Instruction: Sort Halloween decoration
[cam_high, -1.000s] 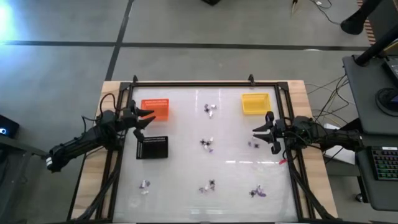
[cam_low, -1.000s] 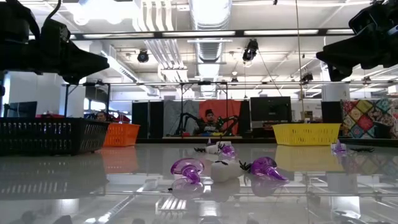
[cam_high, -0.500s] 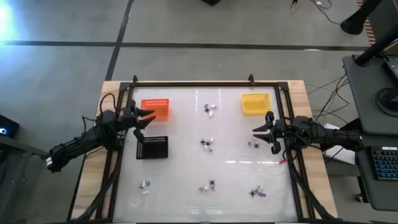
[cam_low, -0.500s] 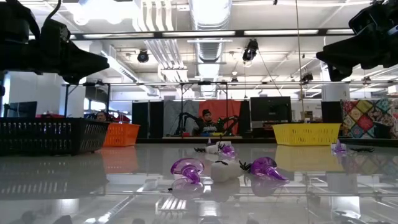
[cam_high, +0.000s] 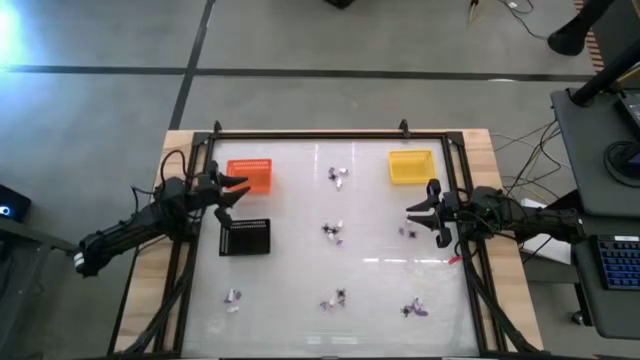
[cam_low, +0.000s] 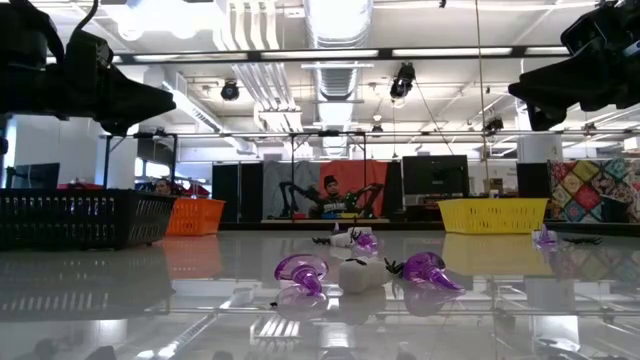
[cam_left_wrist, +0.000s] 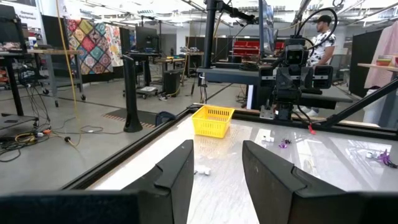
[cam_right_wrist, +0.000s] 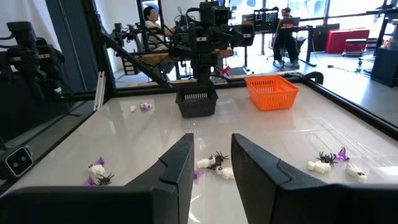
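Change: only the person (cam_low: 330, 196) in the room beyond the table's far edge has shifted slightly | Table contents: no visible change

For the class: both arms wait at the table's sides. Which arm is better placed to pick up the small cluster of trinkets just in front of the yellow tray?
Probably the right. The right gripper, open and empty, hovers beside that trinket cluster, below the yellow tray. The left gripper waits by the orange tray, across the table.
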